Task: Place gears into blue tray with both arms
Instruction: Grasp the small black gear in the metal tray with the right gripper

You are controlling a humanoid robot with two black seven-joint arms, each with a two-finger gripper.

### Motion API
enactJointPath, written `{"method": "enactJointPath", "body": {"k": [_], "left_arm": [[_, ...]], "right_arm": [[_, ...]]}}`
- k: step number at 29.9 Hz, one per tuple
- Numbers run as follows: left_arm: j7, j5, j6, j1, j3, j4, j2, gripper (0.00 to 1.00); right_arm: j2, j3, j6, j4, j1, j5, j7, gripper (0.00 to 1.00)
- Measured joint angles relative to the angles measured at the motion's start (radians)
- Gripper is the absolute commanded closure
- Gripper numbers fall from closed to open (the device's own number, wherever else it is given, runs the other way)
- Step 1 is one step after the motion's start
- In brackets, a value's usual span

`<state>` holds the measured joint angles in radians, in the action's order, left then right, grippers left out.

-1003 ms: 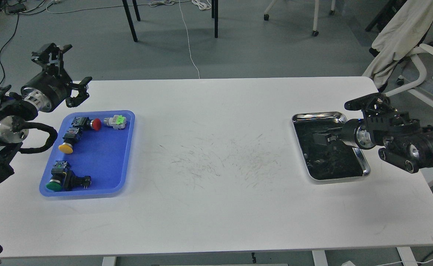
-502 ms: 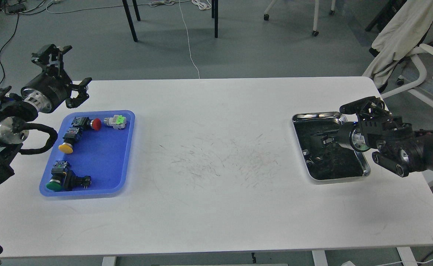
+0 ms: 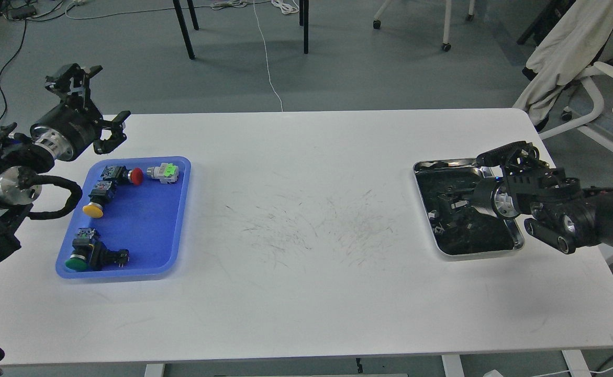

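Right tool (image 3: 455, 201) hangs inside shiny, dark-bottomed rectangular metal tray (image 3: 515, 243).

1 head view looks forward and down over the table (image 3: 306, 293).

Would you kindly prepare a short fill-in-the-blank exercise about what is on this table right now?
1. The push-button switch with the red cap lies in the ____ tray.
2. The right gripper hangs over the ____ tray on the right side of the table.
3. The left gripper is ____, holding nothing.
4. The switch with the green cap lies at the blue tray's ____ end.

Missing words: blue; silver; open; near
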<state>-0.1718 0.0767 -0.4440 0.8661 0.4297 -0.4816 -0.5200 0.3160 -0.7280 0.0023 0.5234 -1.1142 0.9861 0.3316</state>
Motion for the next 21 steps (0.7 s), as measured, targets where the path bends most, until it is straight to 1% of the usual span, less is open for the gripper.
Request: {"method": "enactJointPath", "body": {"k": [4,13,16,17,18,21], "left_arm": [[0.000,0.000,0.000,0.000,0.001,0.000,0.000,0.01],[0.000,0.000,0.000,-0.001,0.001,0.000,0.001,0.01],[0.000,0.000,0.000,-0.001,0.001,0.000,0.001,0.01],[0.000,0.000,0.000,-0.001,0.001,0.000,0.001,0.01],[0.000,0.000,0.000,-0.001,0.001,0.000,0.000,0.01],[0.000,0.000,0.000,-0.001,0.000,0.000,0.000,0.01]], "right_arm": [[0.000,-0.002,0.000,-0.012,0.001,0.000,0.000,0.53],[-0.002,-0.002,-0.001,-0.021,0.006,0.000,0.000,0.56],[-0.004,-0.002,-0.001,-0.022,0.006,0.000,0.001,0.60],[-0.005,-0.002,-0.001,-0.023,0.006,0.000,0.001,0.64],[-0.006,-0.002,-0.001,-0.023,0.005,0.000,0.001,0.66],[-0.009,-0.002,-0.001,-0.023,0.005,0.000,0.001,0.71]]}}
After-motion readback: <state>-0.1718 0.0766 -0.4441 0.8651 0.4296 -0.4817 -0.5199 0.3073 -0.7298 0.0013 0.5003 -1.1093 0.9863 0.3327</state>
